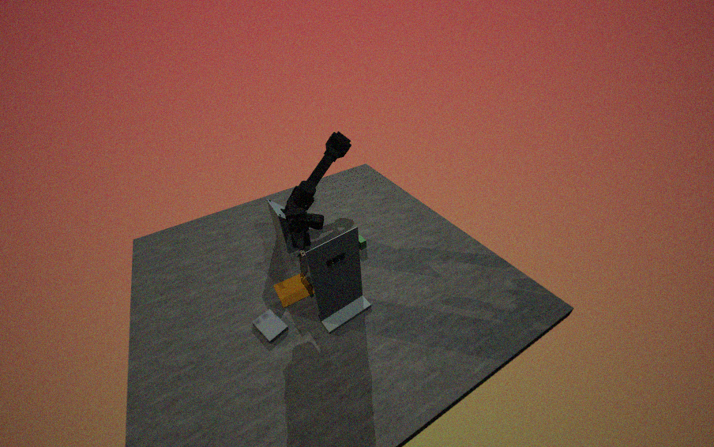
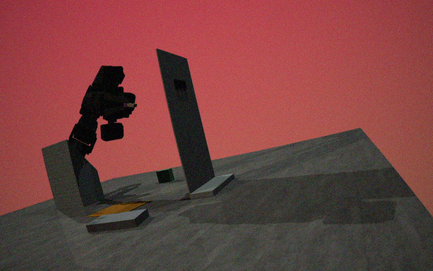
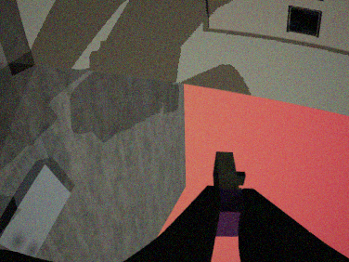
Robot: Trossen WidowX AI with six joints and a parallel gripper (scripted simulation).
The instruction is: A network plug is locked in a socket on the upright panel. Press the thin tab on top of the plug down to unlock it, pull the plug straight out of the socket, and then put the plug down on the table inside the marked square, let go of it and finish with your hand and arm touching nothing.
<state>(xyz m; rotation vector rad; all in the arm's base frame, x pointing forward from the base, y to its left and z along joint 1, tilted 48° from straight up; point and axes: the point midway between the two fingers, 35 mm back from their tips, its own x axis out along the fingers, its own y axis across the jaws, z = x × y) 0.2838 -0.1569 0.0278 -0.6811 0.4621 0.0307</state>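
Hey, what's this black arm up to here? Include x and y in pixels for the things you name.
The robot arm [image 1: 302, 194] [image 2: 88, 124] is holding a network plug [image 1: 302, 254] [image 2: 130, 105] [image 3: 225, 169] in its end effector [image 3: 228, 198]. The plug is out of the upright panel [image 1: 336, 279] [image 2: 187, 124] and in the air. It isn't yet down on the orange square [image 1: 287, 292] [image 2: 118, 208], which looks like the place meant for it.
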